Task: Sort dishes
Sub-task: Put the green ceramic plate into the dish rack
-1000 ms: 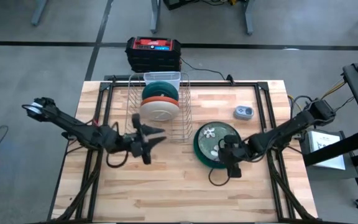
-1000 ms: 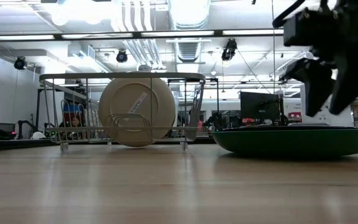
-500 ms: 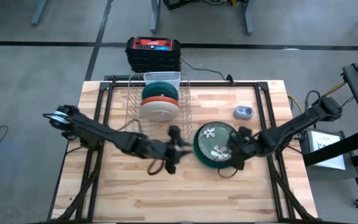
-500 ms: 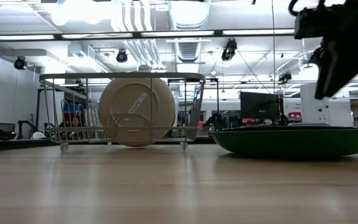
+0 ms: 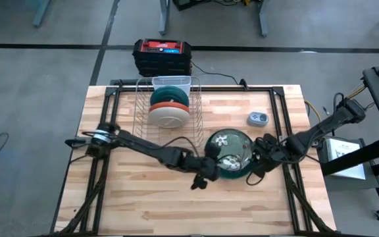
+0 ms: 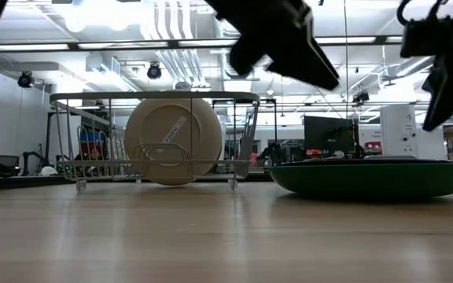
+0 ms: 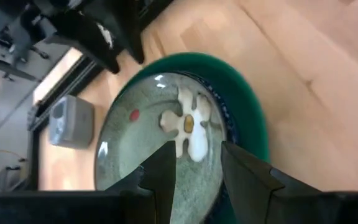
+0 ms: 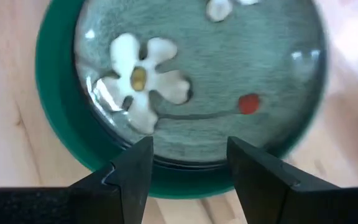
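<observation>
- Left gripper (image 5: 210, 172) has swung across the surface (image 5: 143, 204) from beside the rack (image 5: 168, 112) to the flowered dish's (image 5: 229, 150) near-left edge.
- Dish lies in the larger green plate (image 5: 210, 158), right of centre.
- Left jaws part-open, well above the dish rim, holding nothing.
- Right gripper (image 5: 258, 158) at the opposite edge, jaws open, empty.

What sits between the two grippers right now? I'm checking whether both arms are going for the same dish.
In the high view, the flower-patterned plate on the larger green plate lies between the left gripper and right gripper.
</observation>
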Robot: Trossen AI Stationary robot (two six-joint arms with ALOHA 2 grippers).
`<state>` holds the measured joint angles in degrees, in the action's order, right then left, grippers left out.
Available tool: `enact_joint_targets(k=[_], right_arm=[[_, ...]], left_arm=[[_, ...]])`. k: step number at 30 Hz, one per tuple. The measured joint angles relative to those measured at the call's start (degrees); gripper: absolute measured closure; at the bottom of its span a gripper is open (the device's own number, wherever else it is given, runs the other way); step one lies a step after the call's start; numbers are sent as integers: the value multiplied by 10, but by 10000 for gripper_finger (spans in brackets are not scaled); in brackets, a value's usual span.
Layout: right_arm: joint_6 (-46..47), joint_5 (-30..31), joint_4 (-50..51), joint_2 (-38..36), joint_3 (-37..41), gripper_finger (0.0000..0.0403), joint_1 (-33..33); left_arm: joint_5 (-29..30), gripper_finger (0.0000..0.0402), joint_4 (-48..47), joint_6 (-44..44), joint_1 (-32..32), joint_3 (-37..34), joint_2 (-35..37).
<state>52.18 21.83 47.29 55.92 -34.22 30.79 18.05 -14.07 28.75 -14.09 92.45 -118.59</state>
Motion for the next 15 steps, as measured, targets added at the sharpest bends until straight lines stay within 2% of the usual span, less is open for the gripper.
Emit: enact_joint_targets(k=[3, 6, 10, 15], right_arm=[[-68, -20, -78, 6, 32, 209, 28], [-124, 12, -132, 20, 50, 208, 52], [-175, 66, -137, 44, 54, 209, 75], [-213, 71, -136, 81, 51, 208, 77]], left_arm=[[-6, 284, -4, -3, 15, 5, -19], [-9, 284, 9, -3, 35, 5, -30], [-7, 284, 21, -8, 64, 6, -43], [-25, 284, 30, -8, 86, 6, -58]])
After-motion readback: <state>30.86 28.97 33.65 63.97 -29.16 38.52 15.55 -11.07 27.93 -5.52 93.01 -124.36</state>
